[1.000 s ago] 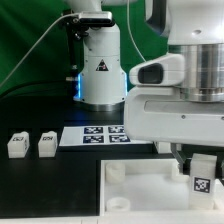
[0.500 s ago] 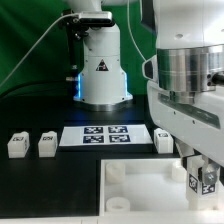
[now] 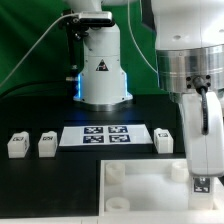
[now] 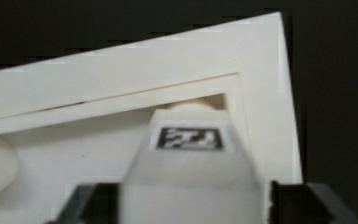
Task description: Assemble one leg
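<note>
Wrist view: pincer [image 4: 190,205] clamped on leg [image 4: 190,150], now at the same height as a second ago, near corner socket [image 4: 197,103] of tray [image 3: 140,190]. Release probably imminent.

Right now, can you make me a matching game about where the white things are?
Things:
1. held leg
2. leftmost leg
3. marker board
4. tray part

Places:
A. flat on the black table, with loose legs on either side
B. nearest the camera, with round sockets at its corners
C. gripped in the pincer, at a corner of the tray part
D. standing at the far end of the exterior view's left

Pairs: 1-C, 2-D, 3-A, 4-B
</note>
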You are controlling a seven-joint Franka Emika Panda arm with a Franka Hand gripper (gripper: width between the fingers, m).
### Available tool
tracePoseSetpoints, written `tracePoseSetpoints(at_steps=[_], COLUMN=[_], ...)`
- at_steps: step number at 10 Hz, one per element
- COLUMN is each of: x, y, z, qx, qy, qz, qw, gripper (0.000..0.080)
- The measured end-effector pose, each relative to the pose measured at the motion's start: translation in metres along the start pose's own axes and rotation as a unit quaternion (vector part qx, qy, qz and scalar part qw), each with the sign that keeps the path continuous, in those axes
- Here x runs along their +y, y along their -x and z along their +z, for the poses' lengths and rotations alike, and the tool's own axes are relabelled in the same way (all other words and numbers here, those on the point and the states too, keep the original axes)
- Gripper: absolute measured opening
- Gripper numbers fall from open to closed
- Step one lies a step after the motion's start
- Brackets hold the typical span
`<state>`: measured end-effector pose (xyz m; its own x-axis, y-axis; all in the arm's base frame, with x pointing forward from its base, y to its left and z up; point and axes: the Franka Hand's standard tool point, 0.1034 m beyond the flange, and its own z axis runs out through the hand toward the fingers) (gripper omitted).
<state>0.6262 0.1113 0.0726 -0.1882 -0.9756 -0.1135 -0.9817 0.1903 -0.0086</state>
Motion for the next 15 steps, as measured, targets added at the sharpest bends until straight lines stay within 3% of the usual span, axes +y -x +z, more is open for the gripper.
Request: tracePoseSetpoints(at_steps=[1,2,3,4,7,9,11,12,14,15], x=[0.0,0.001,0.005,0.006,0.005,0.004,-0.003,-0.004,-0.002,-0.002], y=[0.0,0.001,0.007,0.009,0.007,0.006,0.011,0.012,0.013,0.012], z=[0.0,0.002,0.006,0.006,0.003,0.003,0.001,0.001,0.003,0.003], qx=[0.0,0.002,0.006,0.006,0.012,0.016,0.033,0.038,0.05,0.05], qy=[0.0,-0.001,-0.002,-0.002,-0.001,0.002,-0.011,-0.01,-0.007,-0.007], qz=[-0.003,-0.045,-0.092,-0.123,-0.335,-0.447,-0.592,-0.658,-0.727,-0.726], qw=[1.0,0.999,0.996,0.992,0.942,0.894,0.805,0.752,0.685,0.686], gripper=[0.0538,0.0538,0.0629,0.0643,0.0649,0.0649,0.0649,0.0649,0.0649,0.0649])
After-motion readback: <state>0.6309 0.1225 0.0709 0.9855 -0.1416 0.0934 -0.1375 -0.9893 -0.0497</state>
